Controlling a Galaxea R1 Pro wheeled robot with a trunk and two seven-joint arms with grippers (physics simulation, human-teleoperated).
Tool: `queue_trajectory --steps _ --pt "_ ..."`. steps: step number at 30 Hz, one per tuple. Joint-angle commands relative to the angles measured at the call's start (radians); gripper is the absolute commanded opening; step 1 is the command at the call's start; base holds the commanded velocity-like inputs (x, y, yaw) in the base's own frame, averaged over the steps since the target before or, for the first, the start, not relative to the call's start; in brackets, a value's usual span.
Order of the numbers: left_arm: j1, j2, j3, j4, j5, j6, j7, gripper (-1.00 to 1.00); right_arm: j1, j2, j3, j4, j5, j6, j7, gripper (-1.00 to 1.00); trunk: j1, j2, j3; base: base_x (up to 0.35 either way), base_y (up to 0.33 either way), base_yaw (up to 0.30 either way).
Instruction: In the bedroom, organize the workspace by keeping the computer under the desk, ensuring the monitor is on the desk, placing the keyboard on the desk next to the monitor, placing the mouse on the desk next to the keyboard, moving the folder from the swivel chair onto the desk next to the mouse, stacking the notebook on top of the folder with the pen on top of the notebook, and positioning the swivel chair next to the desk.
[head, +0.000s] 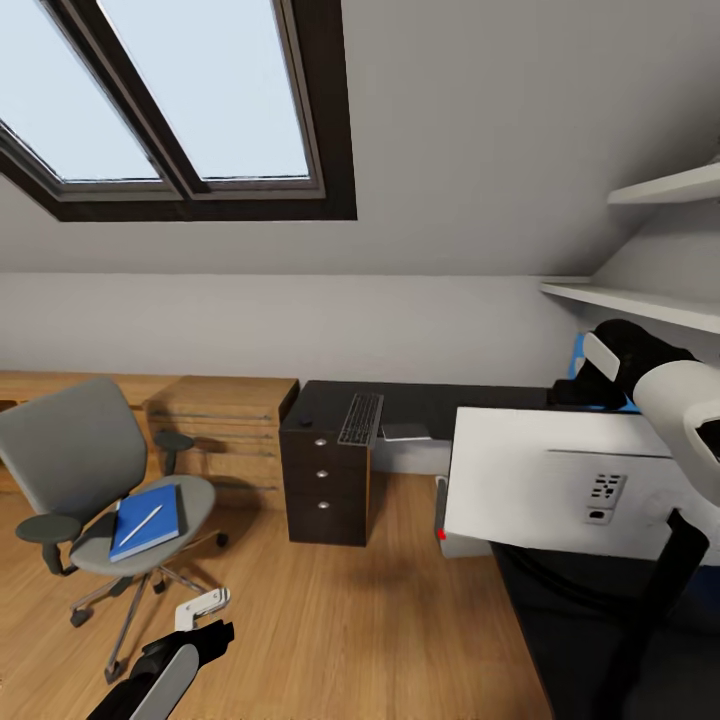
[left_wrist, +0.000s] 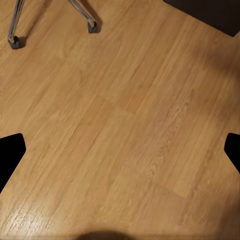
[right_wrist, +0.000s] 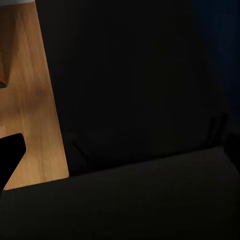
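**Folder and pen on chair, monitor upright at the desk**

The swivel chair (head: 95, 480) stood well left of the desk (head: 420, 402), carrying the blue folder (head: 147, 522) with the pen (head: 140, 524) on top. The keyboard (head: 361, 419) lay on the desk above its dark drawer unit (head: 325, 480), a grey notebook (head: 406, 432) just beside it. The monitor (head: 560, 482) showed its white back over the desk. The left gripper (left_wrist: 120, 150) hung spread over the wood floor (left_wrist: 125, 115); right gripper (right_wrist: 10, 160): cannot tell.
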Motion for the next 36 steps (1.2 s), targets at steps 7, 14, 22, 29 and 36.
queue_trajectory --steps 7,14,22,29,36 --pt "-0.001 0.001 -0.004 -0.002 0.008 0.002 0.009 1.0 0.0 -0.002 0.003 -0.02 -0.008 0.004 -0.009 1.0 0.0 -0.001 -0.002 -0.181 0.0 0.0" --pt "-0.001 0.001 -0.004 -0.002 0.009 0.003 0.009 1.0 0.0 0.0 0.004 -0.049 -0.004 0.004 -0.009 1.0 0.0 -0.001 -0.002 -0.089 0.0 0.0" --pt "-0.001 0.001 -0.004 -0.002 0.008 0.002 0.009 1.0 -0.001 0.005 0.009 -0.106 -0.005 0.004 0.014 1.0 0.0 -0.001 -0.002 -0.054 0.0 0.0" --pt "-0.001 0.001 -0.004 -0.002 0.008 0.002 0.009 1.0 -0.001 0.019 0.111 -0.119 -0.002 0.001 0.153 1.0 0.0 -0.001 -0.002 -0.003 0.0 0.0" --pt "-0.001 0.001 -0.017 -0.002 0.008 0.001 0.009 1.0 -0.001 0.022 0.164 -0.12 0.002 -0.002 0.287 1.0 0.0 -0.001 -0.002 0.0 0.0 0.0"
